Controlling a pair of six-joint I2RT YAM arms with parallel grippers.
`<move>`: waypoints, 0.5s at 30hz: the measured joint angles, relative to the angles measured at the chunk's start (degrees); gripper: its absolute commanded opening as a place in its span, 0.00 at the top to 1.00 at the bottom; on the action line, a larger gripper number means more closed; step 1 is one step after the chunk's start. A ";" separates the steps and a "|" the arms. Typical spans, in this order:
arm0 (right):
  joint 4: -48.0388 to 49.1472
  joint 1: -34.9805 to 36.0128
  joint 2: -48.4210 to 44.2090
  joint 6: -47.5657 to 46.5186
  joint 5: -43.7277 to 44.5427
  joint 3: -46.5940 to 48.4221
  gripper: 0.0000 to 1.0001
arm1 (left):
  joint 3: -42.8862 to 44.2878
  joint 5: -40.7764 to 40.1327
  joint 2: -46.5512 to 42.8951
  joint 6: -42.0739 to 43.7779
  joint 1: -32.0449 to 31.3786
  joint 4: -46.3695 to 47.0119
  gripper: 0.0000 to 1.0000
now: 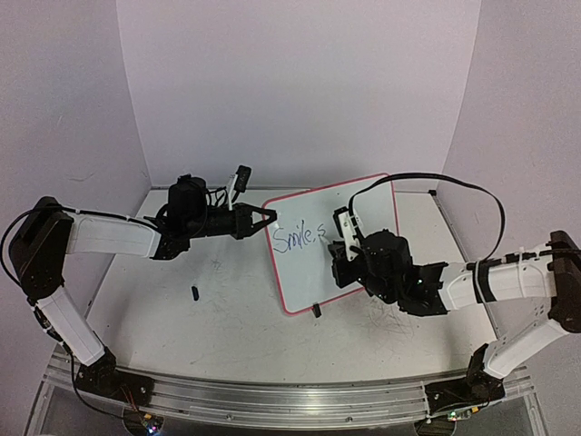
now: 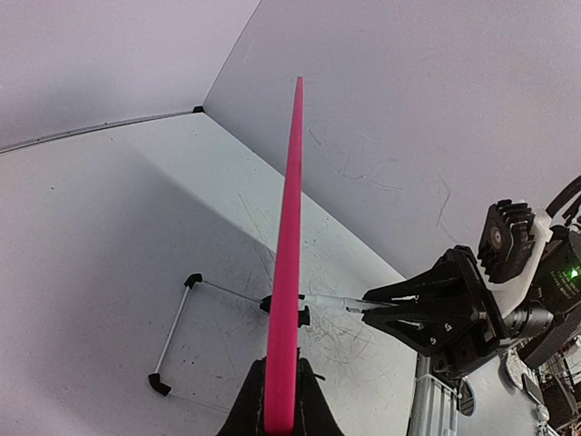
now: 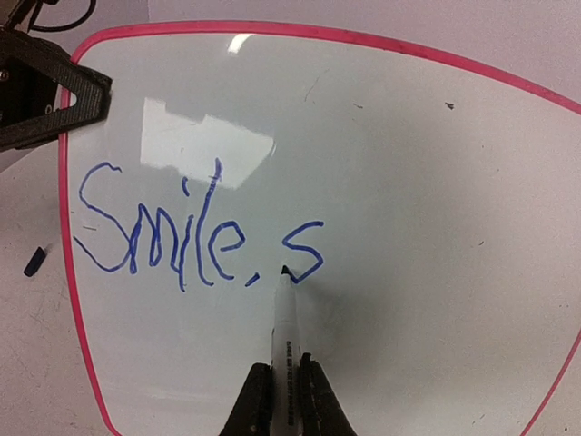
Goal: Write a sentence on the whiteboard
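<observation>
The whiteboard (image 1: 349,259), white with a pink-red rim, stands tilted on the table. My left gripper (image 1: 270,216) is shut on its upper left rim; the left wrist view shows that rim (image 2: 289,227) edge-on between the jaws (image 2: 281,368). Blue writing (image 3: 182,232) reads "Smile, s" and also shows in the top view (image 1: 298,238). My right gripper (image 3: 284,368) is shut on a white marker (image 3: 286,327), its tip touching the board at the lower left end of the "s". The right gripper also shows in the top view (image 1: 339,247).
A small dark marker cap (image 1: 195,292) lies on the scuffed tabletop left of the board, also seen in the right wrist view (image 3: 34,262). A black clip foot (image 1: 317,311) sits at the board's lower edge. A thin wire frame (image 2: 177,331) lies behind the board.
</observation>
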 measured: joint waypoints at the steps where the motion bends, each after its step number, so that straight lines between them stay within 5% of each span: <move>1: 0.17 0.00 -0.13 -0.21 -0.34 0.00 1.00 | 0.00 0.02 0.00 0.00 0.00 0.00 1.00; 15: 2.04 -5.14 -11.75 -2.30 -4.45 -5.64 1.00 | 0.02 0.35 0.00 0.27 -0.02 0.22 1.00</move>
